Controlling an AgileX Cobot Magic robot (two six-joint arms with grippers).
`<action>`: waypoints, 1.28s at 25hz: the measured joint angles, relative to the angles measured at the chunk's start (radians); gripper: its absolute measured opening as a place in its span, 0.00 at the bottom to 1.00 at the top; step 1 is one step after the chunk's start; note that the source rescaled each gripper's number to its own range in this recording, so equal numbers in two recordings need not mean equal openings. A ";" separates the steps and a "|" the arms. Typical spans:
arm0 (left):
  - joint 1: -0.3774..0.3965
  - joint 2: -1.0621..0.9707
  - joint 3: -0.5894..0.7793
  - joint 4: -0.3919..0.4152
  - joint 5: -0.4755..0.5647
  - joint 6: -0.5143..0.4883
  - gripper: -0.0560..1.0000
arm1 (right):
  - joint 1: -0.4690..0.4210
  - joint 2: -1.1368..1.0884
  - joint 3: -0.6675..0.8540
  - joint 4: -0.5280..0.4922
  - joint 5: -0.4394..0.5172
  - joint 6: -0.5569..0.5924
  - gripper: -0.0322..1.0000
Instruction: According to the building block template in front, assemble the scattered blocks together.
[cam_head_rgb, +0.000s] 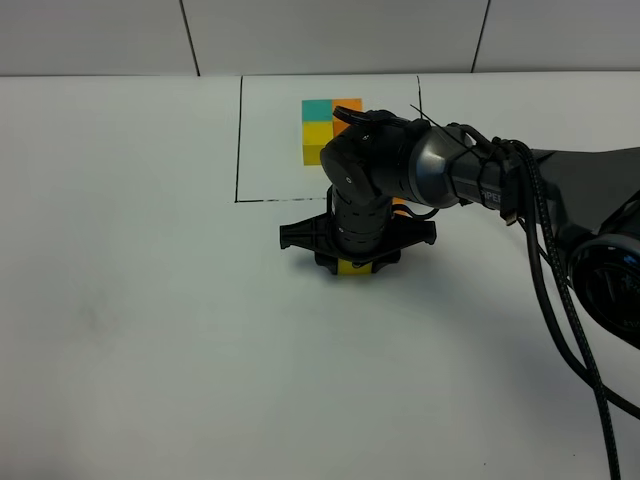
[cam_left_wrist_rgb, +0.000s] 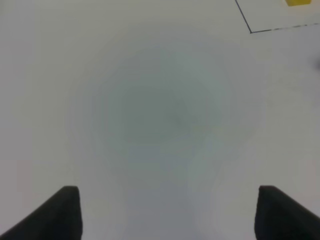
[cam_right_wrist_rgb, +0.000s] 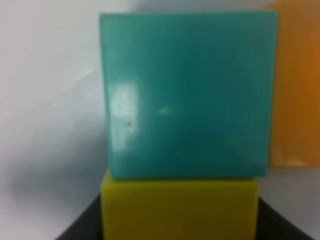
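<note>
The template (cam_head_rgb: 318, 128), teal, orange and yellow cubes in an L, sits inside the black-lined rectangle (cam_head_rgb: 238, 140) at the back. My right gripper (cam_head_rgb: 350, 260) reaches to just in front of that rectangle, pointing down, shut on the yellow cube (cam_head_rgb: 349, 267). In the right wrist view the yellow cube (cam_right_wrist_rgb: 180, 210) sits between dark fingers (cam_right_wrist_rgb: 82, 225), touching the teal cube (cam_right_wrist_rgb: 187, 95); the orange cube (cam_right_wrist_rgb: 295, 90) stands beside the teal one. A sliver of orange (cam_head_rgb: 400, 204) shows under the arm. My left gripper (cam_left_wrist_rgb: 170, 215) is open and empty over bare table.
The white table (cam_head_rgb: 130, 300) spreads to the left and front. The right arm's black cables (cam_head_rgb: 560, 300) hang at the right. The rectangle's corner (cam_left_wrist_rgb: 250, 31) and a bit of the template's yellow (cam_left_wrist_rgb: 299, 2) show in the left wrist view.
</note>
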 joint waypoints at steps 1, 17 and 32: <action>0.000 0.000 0.000 0.000 0.000 0.000 0.64 | 0.000 0.000 0.000 0.000 0.000 0.000 0.05; 0.000 0.000 0.000 0.000 0.000 0.001 0.64 | -0.001 0.000 0.000 0.014 -0.005 -0.011 0.13; 0.000 0.000 0.000 0.000 0.000 0.001 0.64 | 0.000 -0.060 0.009 0.048 0.012 -0.125 0.99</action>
